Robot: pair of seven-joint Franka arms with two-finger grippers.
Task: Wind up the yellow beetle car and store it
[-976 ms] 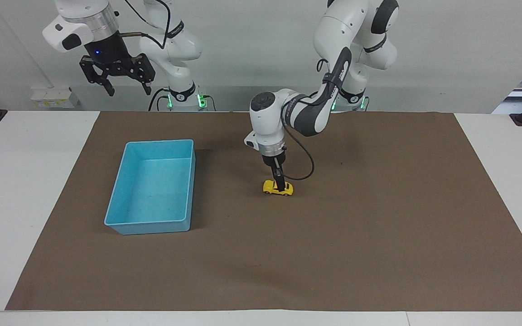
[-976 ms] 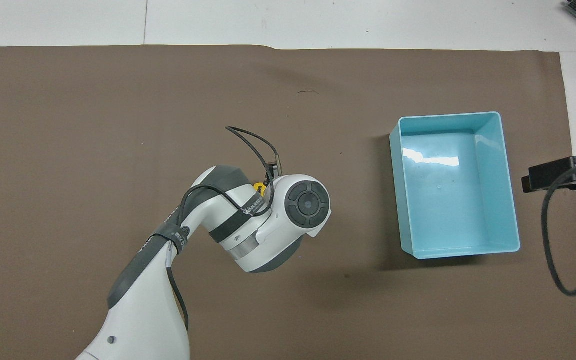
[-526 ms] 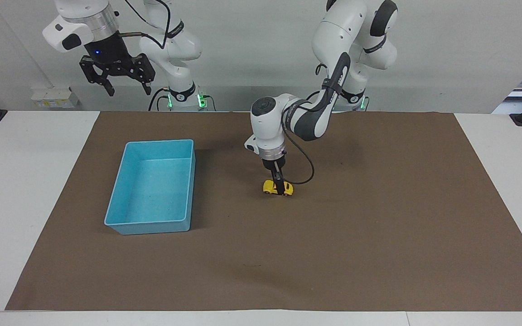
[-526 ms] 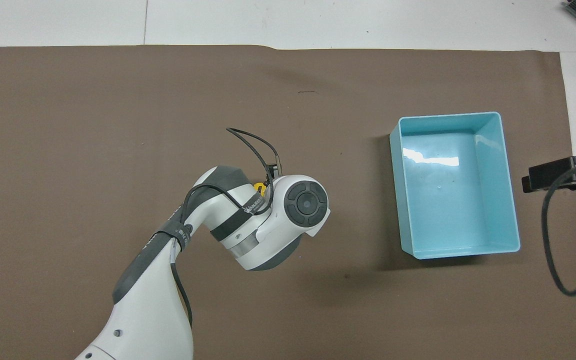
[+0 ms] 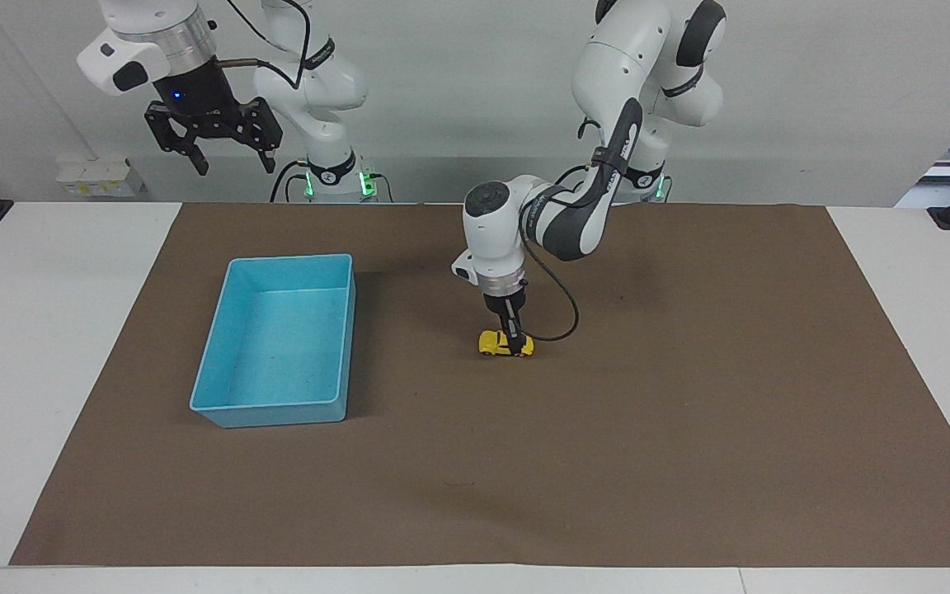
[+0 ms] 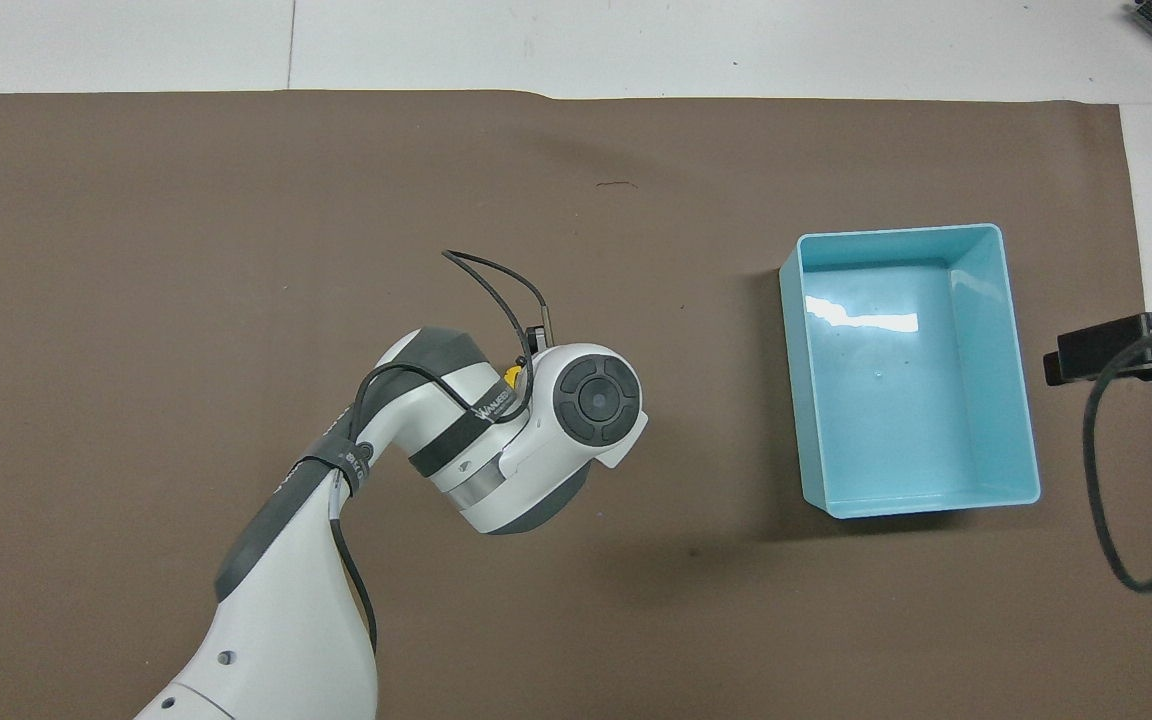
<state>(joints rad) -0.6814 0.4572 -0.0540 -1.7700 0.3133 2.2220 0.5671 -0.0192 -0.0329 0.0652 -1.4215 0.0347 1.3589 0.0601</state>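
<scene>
Your left gripper is now clamping down on the yellow beetle car, jaws that were standing wide a second ago closed around its body, and the car is sitting on its wheels mid-mat, so you're looking set to drag it for the wind-up. The light blue tray is waiting empty toward the right arm's end. Your right gripper is hanging open, high up, waiting. The brown mat is covering a white table, grey wall at the robots' end.
</scene>
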